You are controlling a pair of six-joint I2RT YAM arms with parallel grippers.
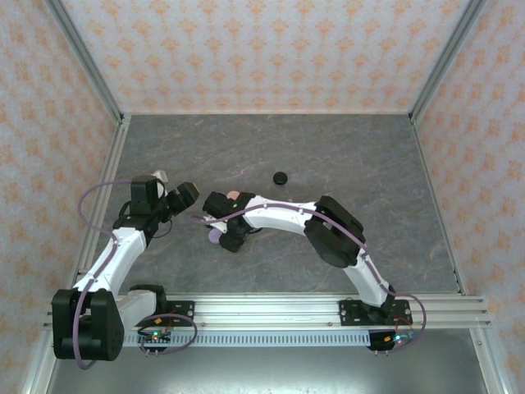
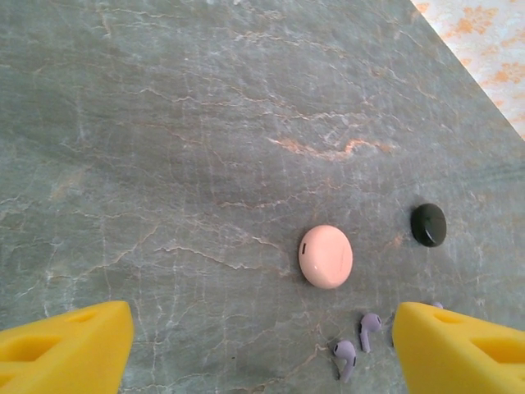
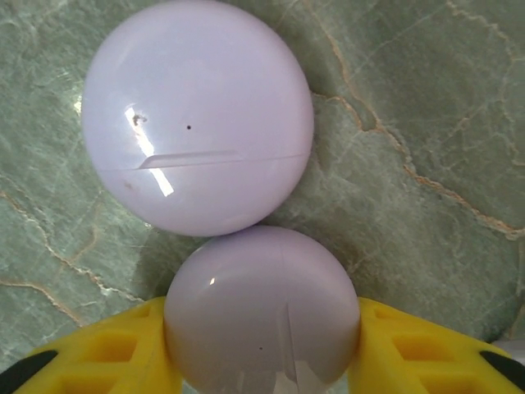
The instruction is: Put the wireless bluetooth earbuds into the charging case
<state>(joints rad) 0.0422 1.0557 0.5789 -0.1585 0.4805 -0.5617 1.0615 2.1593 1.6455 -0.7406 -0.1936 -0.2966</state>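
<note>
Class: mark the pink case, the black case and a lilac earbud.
pink case point(image 2: 326, 256), left wrist view, centre of its top.
black case point(image 2: 428, 224), left wrist view, its centre.
lilac earbud point(image 2: 345, 350), left wrist view, its rounded head.

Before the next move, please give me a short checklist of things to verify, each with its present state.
1. Fingers of the right gripper against both sides of the near lilac case: ok.
2. The near lilac case apart from the second lilac case: not ok, they seem to touch.
3. The near lilac case open for earbuds: not ok, it looks closed.
4. The left gripper open and empty: ok.
5. The lilac earbuds free to pick: ok, two lie on the table near the pink case.
6. Firmness of the right grip: cannot tell.
</note>
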